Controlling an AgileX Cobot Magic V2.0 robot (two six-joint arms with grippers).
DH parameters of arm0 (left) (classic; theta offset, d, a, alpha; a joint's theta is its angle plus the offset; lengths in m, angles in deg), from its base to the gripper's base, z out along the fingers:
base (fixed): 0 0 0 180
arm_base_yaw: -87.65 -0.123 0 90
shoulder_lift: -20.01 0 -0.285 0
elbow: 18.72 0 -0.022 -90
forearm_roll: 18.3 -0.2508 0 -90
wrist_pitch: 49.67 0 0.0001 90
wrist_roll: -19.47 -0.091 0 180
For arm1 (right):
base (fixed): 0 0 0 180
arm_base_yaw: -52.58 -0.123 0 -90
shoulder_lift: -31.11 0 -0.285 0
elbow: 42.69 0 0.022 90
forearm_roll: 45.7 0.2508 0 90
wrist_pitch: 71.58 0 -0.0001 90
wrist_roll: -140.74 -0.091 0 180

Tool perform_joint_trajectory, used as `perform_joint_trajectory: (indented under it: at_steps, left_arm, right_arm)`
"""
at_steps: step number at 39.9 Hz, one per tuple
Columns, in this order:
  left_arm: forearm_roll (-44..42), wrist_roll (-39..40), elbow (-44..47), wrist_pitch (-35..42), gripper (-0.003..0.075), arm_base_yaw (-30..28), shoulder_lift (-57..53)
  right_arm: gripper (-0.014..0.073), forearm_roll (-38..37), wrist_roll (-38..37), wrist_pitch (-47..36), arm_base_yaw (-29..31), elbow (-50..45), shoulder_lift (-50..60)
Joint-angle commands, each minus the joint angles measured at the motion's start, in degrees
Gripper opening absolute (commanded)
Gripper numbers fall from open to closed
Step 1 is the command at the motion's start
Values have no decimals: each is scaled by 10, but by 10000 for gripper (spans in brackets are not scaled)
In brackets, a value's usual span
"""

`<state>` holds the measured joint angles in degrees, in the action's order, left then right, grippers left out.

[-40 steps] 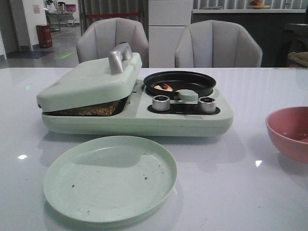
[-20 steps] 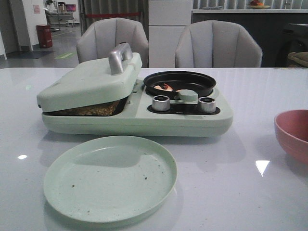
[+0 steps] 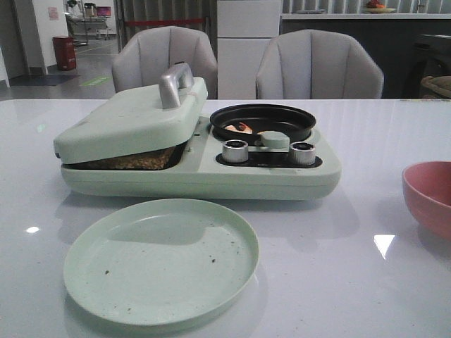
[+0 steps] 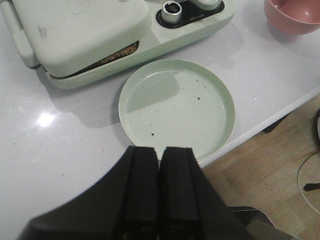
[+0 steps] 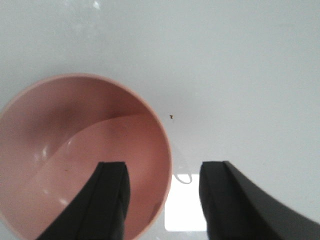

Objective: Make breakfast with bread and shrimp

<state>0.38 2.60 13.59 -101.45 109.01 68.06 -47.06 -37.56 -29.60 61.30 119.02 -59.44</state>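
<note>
Bread point(image 3: 130, 160) sits toasted and brown inside the pale green breakfast maker point(image 3: 197, 151), under its half-lowered lid point(image 3: 130, 116); only the bread's edge shows in the gap, in the front view and the left wrist view alike; shrimp point(image 3: 241, 127), small orange-pink pieces, lie in the black pan point(image 3: 263, 121) on the maker's right side, behind two silver knobs point(image 3: 235, 150); a green plate point(image 3: 161, 259), bare but for dark crumbs, lies on the white table point(image 3: 338, 282) just in front of the maker; a pink bowl point(image 3: 430, 197) stands well apart at the right edge.

Our left end effector point(image 4: 160, 160) is clenched with nothing in it, hovering near the plate's rim; our right end effector point(image 5: 162, 172) is released, its fingers straddling the bowl's rim, one inside and one outside, gripping nothing.

We judge these risks: the lid rests on the bread, so lifting it by the metal handle point(image 3: 175, 83) with a poor grip could let it drop back and crush the slice; the bread may stick to the hot plate and tear; the shrimp are small and curled and could slip from the fingers onto the table; the plate sits close to the table's near edge, so a nudge could push it off.
</note>
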Motion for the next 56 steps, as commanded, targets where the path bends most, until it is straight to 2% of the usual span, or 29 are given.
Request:
perform_joint_trajectory:
  at_steps: [1,9,21,29,33,35,41,46,48,56]
  left_arm:
    - [13,3,-15,31,101,5,-1]
    - [13,3,-15,31,101,5,-1]
    - [-32,10,-15,26,101,5,-1]
    - [-109,102,-15,27,101,5,-1]
    - [-116,108,-15,27,101,5,-1]
    - [-116,110,-15,27,101,5,-1]
    - [-113,110,-15,27,101,5,-1]
    - [-113,110,-15,27,101,5,-1]
    - [-113,110,-15,27,101,5,-1]
    - [-113,110,-15,27,101,5,-1]
  right_arm:
    - [442,0,3,-5,-24,19,76]
    - [442,0,3,28,-82,-1,190]
    - [442,2,-4,51,-86,-123,387]
    - [442,2,-4,86,-86,-183,485]
    - [433,2,-4,93,-86,-203,515]
    - [393,2,-4,96,-86,-207,523]
    - [180,2,-4,101,-86,-210,530]
    - [52,2,-4,101,-86,-210,529]
    - [30,2,-4,101,-86,-210,529]
    - [35,2,-4,100,-86,-210,529]
